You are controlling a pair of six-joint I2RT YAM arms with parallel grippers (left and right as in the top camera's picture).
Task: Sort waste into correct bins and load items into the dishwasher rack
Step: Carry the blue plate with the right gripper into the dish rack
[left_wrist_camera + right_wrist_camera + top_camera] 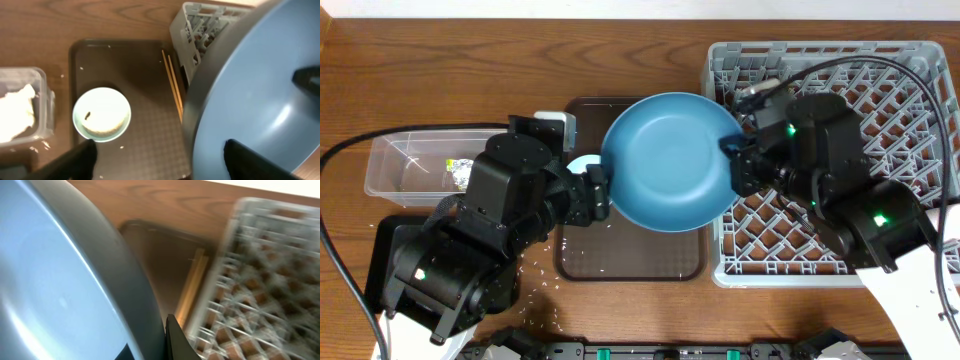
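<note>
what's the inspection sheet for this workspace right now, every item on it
surface: brown wooden table, white rice grains scattered near the front
job's things: big round blue plate held over the dark brown serving tray and the large grey plastic rack; light blue bowl with rice and thin wooden chopsticks lie on that tray; clear plastic tub holds crumpled white paper
clutter: nothing seen beyond the grains
hands: left hand open, fingers astride the plate's rim; right hand shut on the opposite rim
cables: black cable loops over the table's left; second black cable arcs over the rack
surroundings: nothing seen
</note>
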